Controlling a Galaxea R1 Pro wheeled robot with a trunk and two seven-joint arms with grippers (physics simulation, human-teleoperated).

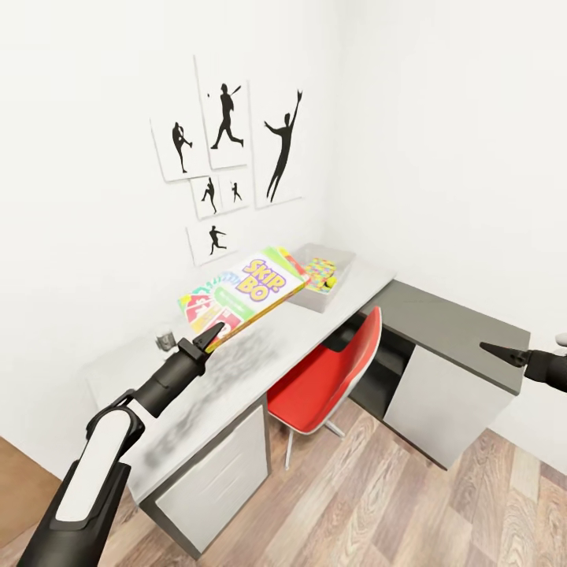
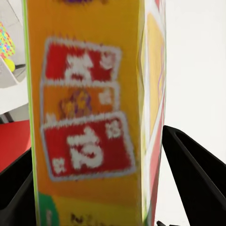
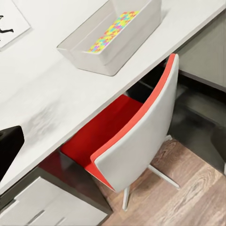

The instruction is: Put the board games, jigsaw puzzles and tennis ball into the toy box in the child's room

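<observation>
Left arm [image 1: 94,465] nearest, white shell over black joints. Left gripper [image 1: 211,334] clamped on the near edge of the SKIP-BO box [image 1: 244,295], a thin flat printed carton in yellow, green and red, held tilted above the table [image 1: 236,370]. In the left wrist view the box [image 2: 89,117] sits between the two black fingers [image 2: 195,174], glossy print blurred.

Table top is light grey, matte, dark sides, white drawers [image 1: 213,488] below. Toy box [image 1: 323,276] sits at the far right end of the table: shallow grey tray, sloping walls. Inside it, a jigsaw slab [image 3: 113,30] of multicoloured interlocking pieces.

Red chair [image 1: 331,378], moulded shell with pale back, tucked under the table. Wood plank floor [image 1: 378,504].

Right gripper [image 1: 504,353] at far right over the lower dark cabinet [image 1: 457,323], holding nothing; can't tell how far it's open.
</observation>
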